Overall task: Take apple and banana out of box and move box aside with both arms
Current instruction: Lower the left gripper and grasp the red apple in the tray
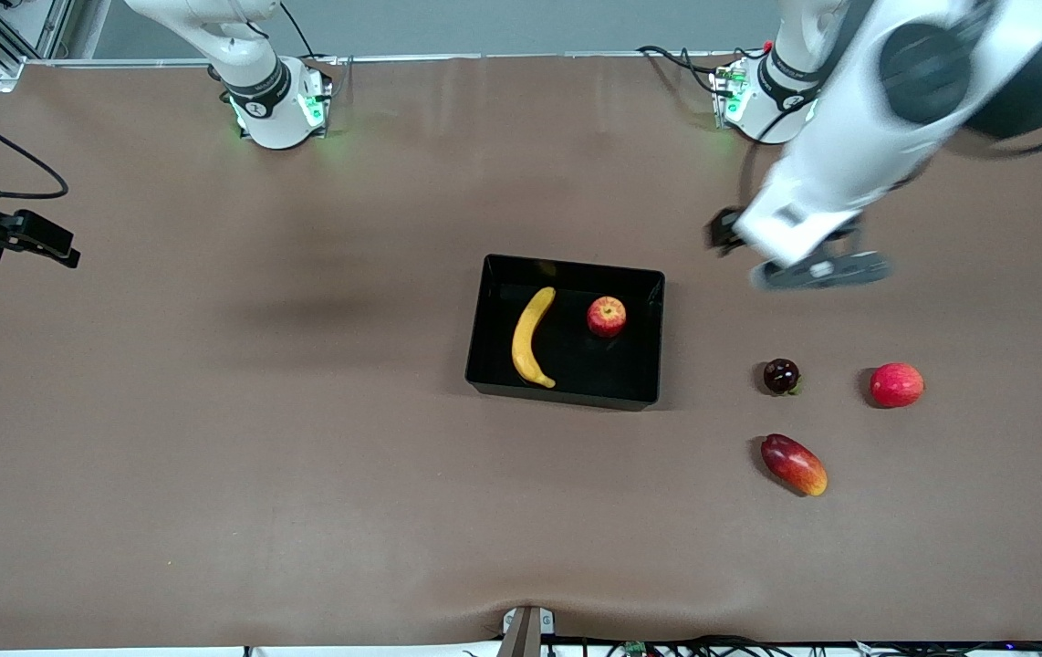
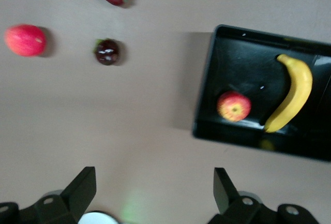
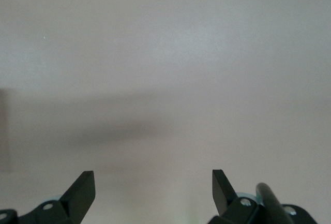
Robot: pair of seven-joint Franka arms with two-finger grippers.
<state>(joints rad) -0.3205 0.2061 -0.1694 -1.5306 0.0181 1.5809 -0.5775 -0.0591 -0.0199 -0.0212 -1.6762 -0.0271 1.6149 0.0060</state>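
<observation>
The black box (image 1: 576,266) stands at the middle of the table. The yellow banana (image 1: 532,338) and the small red apple (image 1: 606,316) lie in it, apart from each other. They also show in the left wrist view: the box (image 2: 204,89), banana (image 2: 292,94) and apple (image 2: 234,105). My left gripper (image 1: 813,269) is open and empty over bare table beside the box, toward the left arm's end; its jaws (image 2: 153,188) stand wide apart. My right gripper (image 1: 51,246) is open and empty (image 3: 153,188) over bare table at the right arm's end.
Three loose fruits lie toward the left arm's end, nearer the front camera than the left gripper: a dark round fruit (image 1: 781,376), a round red fruit (image 1: 896,384) and an oblong red-yellow fruit (image 1: 793,464). They also show in the left wrist view (image 2: 107,51).
</observation>
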